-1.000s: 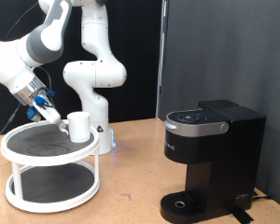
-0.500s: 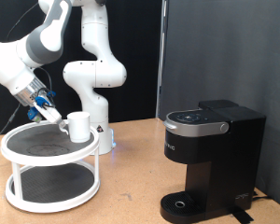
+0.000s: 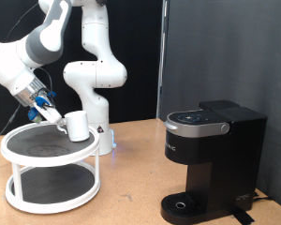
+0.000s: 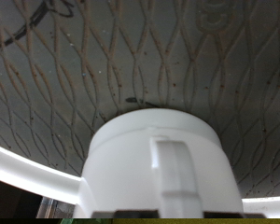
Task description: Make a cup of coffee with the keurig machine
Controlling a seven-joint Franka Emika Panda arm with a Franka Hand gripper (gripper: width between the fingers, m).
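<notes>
The cup (image 3: pixel 77 126), a plain white mug, stands on the top shelf of a white two-tier rack (image 3: pixel 28 142) at the exterior view's left. My gripper (image 3: pixel 56 117) is right beside it on its left side, at the handle. In the wrist view the cup (image 4: pixel 163 159) fills the near edge, its handle (image 4: pixel 177 173) centred and running down between my fingers, above the dark mesh shelf (image 4: pixel 84 65). The keurig machine (image 3: pixel 211 155), black with its lid closed, stands at the exterior view's right, its drip tray (image 3: pixel 183 203) bare.
The robot's white base (image 3: pixel 94 84) stands behind the rack. A black panel lies behind the machine. Wooden table surface (image 3: pixel 131 187) stretches between the rack and the machine.
The cup has shifted slightly to the exterior view's left, towards my gripper, and looks a little tilted. The arm has barely moved.
</notes>
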